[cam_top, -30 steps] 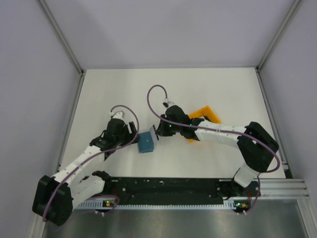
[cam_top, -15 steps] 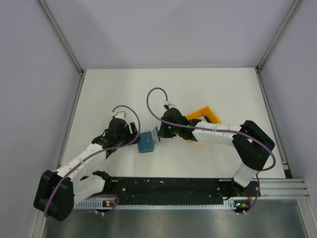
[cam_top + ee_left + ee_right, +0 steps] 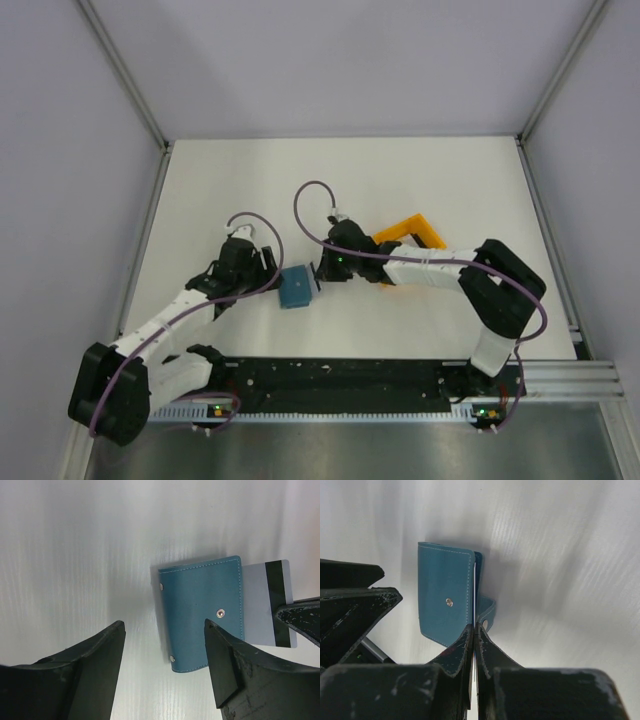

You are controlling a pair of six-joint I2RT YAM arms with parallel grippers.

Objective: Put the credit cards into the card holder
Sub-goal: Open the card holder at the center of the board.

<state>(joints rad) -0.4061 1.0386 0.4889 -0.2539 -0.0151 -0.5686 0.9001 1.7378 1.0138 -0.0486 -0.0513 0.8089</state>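
Your right gripper (image 3: 474, 630) clamps a credit card (image 3: 257, 602), partly inside the card holder (image 3: 200, 610); your left gripper (image 3: 164, 626) stands released, the holder on the counter (image 3: 75, 555) just beyond it.

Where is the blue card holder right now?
In the top view the card holder lies on the table between the left gripper and the right gripper, which pinches a credit card poking from its edge.

readable text: none | card holder (image 3: 200, 611): unmarked | credit card (image 3: 256, 602): no legible print
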